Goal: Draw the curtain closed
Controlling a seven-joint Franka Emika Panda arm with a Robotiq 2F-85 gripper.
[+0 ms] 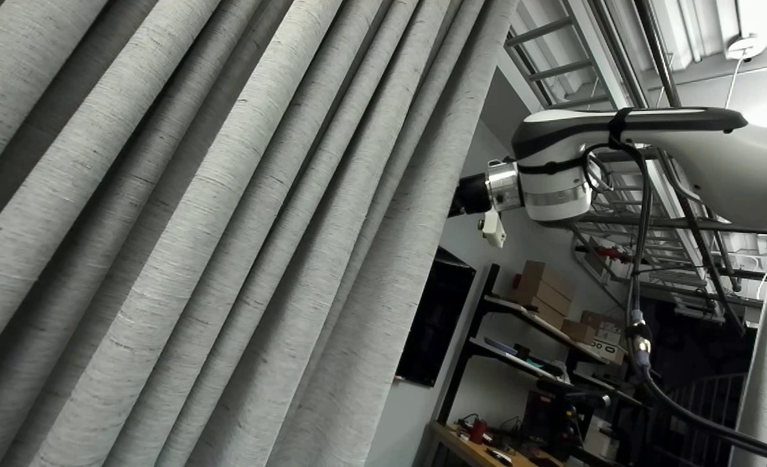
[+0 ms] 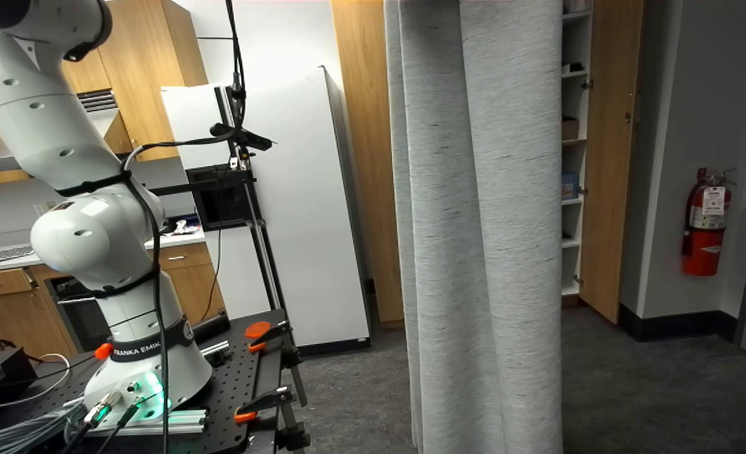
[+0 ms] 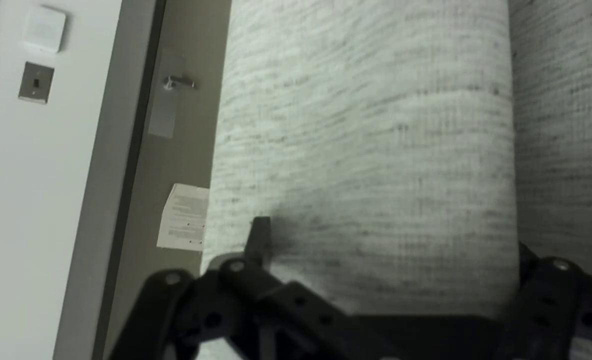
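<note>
The light-grey woven curtain hangs in deep long pleats and fills much of an exterior view. It also hangs to the floor in an exterior view and spans the wrist view. My gripper reaches the curtain's edge, and its fingertips are hidden behind the fabric there. In the wrist view, my gripper is open, with its fingers wide apart and a broad fold between them. The left finger lies against the cloth; the right finger is beside the fold's right edge. One exterior picture leaves the gripper out of view.
Shelves with boxes and a dark screen stand beyond the curtain. Clamps sit on the robot's table edge. A tall cabinet door stands open behind the curtain. A door with a handle shows left of the fold.
</note>
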